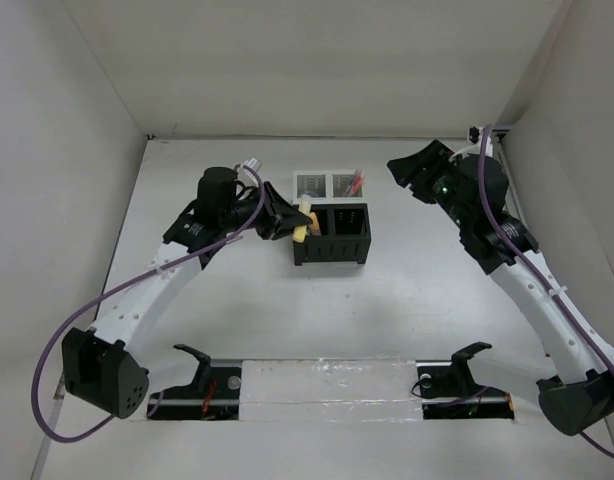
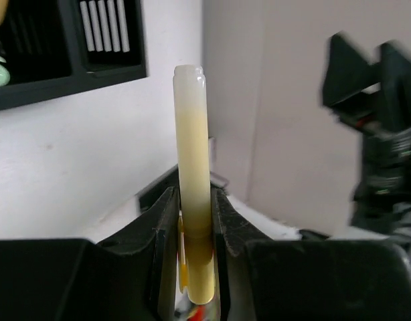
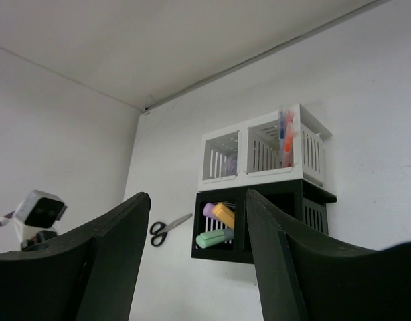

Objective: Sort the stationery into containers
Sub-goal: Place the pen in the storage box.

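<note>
Between the fingers point(image 2: 167, 224) of the left gripper point(image 2: 192, 207) stands a pale yellow marker point(image 2: 191, 134), pinched low on its barrel with the jaws drawn in against both sides. Most of its length sticks out past the fingertips, fading from yellow at the grip to near white at its capped end. From the top camera, that marker hangs tilted over the left rim of the front-left black bin point(image 1: 313, 252), with the gripper just to the left of the cluster. That bin forms a square block with a second black bin point(image 1: 349, 250) beside it and two white bins point(image 3: 266, 155) behind them, all touching. In the right wrist view the front-left black bin holds three stubby markers point(image 3: 217, 224), one purple, one yellow-orange and one green, lying across each other. The right-hand white bin holds thin red-orange pens point(image 3: 286, 134) standing upright. Something greyish shows in the other white bin, too blurred to name. Black-handled scissors point(image 3: 167, 229) lie on the white table point(image 1: 387, 310) near the left side of the black bins, not touching them. Well to the right of the cluster, the right gripper point(image 3: 195, 199) hovers with its fingers point(image 3: 112, 257) spread wide and nothing between them, facing the bins.
</note>
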Robot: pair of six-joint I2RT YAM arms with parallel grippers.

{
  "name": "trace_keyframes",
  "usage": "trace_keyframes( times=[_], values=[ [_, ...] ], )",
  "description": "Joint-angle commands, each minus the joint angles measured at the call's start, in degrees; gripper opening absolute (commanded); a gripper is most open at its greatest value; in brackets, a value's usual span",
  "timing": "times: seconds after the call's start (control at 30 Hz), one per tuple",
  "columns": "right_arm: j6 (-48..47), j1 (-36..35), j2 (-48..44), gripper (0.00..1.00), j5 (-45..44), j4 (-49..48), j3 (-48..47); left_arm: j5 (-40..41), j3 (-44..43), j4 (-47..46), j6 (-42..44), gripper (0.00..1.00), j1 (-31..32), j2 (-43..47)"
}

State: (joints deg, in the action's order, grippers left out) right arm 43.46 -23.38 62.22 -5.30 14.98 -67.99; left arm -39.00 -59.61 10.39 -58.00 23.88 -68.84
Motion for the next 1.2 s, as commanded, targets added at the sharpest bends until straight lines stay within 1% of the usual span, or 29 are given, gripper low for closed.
trace_keyframes(
  times=[0.0, 0.07, 0.1, 0.13, 0.17, 0.33, 0.37, 0.43, 0.47, 0.53, 0.6, 0.67, 0.8, 0.93, 1.03, 1.07, 1.17],
  values=[
    [-0.92, 1.14, -3.05, 0.65, 1.08, 0.74, 0.13, 3.22, -0.33, -6.09, -17.2, 0.0, -0.41, 4.85],
    [-0.92, 1.75, -4.38, 0.65, 1.08, 0.75, 0.66, 4.37, -0.33, -4.07, -19.51, 0.0, -0.94, 4.85],
    [-0.92, 2.28, -4.91, 0.65, 1.08, 0.75, 0.66, 4.37, -0.33, -3.54, -20.57, 0.0, -1.64, 3.37],
    [-0.92, 2.28, -5.43, 0.65, 1.08, 1.36, 1.18, 4.37, -0.33, -3.54, -23.1, 0.0, -1.64, 2.66],
    [-0.92, 2.89, -6.22, 0.65, 1.08, 1.36, 1.19, 2.72, -0.33, -3.54, -24.52, 0.0, -2.43, 1.96],
    [-0.92, 3.42, -7.28, 0.65, 1.08, 2.6, 1.19, 0.68, 0.98, -9.24, -32.34, 0.0, -2.43, -2.26],
    [-0.92, 3.42, -7.89, 0.65, 0.56, 3.12, 1.19, -0.1, 2.38, -13.77, -34.09, 0.0, -2.43, -2.96],
    [-0.92, 3.95, -7.9, 0.65, 0.55, 3.64, 1.19, -0.63, 3.54, -16.97, -39.0, 0.0, -2.43, -3.49],
    [-0.92, 3.95, -8.42, 0.65, 0.55, 3.65, 1.19, -0.63, 3.54, -18.46, -39.82, 0.0, -2.43, -3.5],
    [-0.92, 3.95, -8.43, 0.65, 0.03, 4.26, 1.19, 1.56, 2.4, -17.08, -39.82, 0.0, -1.3, -4.02],
    [-0.92, 3.95, -9.04, 0.65, -0.5, 4.79, 1.19, 2.09, 2.4, -16.55, -39.82, 0.0, -0.59, -4.54],
    [-0.4, 3.95, -9.66, 0.65, -0.5, 4.79, 1.89, 2.79, 4.58, -17.07, -40.35, 0.0, -0.06, -4.55],
    [0.13, 3.95, -10.97, 0.65, -0.5, 4.27, 3.91, 3.41, 12.22, -22.51, -43.16, 0.0, 0.82, -3.94],
    [0.65, 3.95, -10.98, 0.65, 0.03, 4.27, 5.05, 4.02, 16.01, -25.24, -43.78, 0.0, 0.82, -3.32],
    [0.66, 3.95, -11.5, 0.65, 0.03, 4.27, 5.58, 4.02, 18.12, -28.57, -45.01, 0.0, 1.34, -3.32],
    [0.66, 3.95, -11.5, 0.65, 0.03, 4.27, 5.58, 4.02, 18.65, -31.37, -45.88, 0.0, 1.95, -3.84],
    [0.66, 3.95, -12.64, 0.65, 0.03, 4.27, 6.11, 3.41, 17.87, -32.72, -45.89, 0.0, 3.27, -6.29]
  ],
)
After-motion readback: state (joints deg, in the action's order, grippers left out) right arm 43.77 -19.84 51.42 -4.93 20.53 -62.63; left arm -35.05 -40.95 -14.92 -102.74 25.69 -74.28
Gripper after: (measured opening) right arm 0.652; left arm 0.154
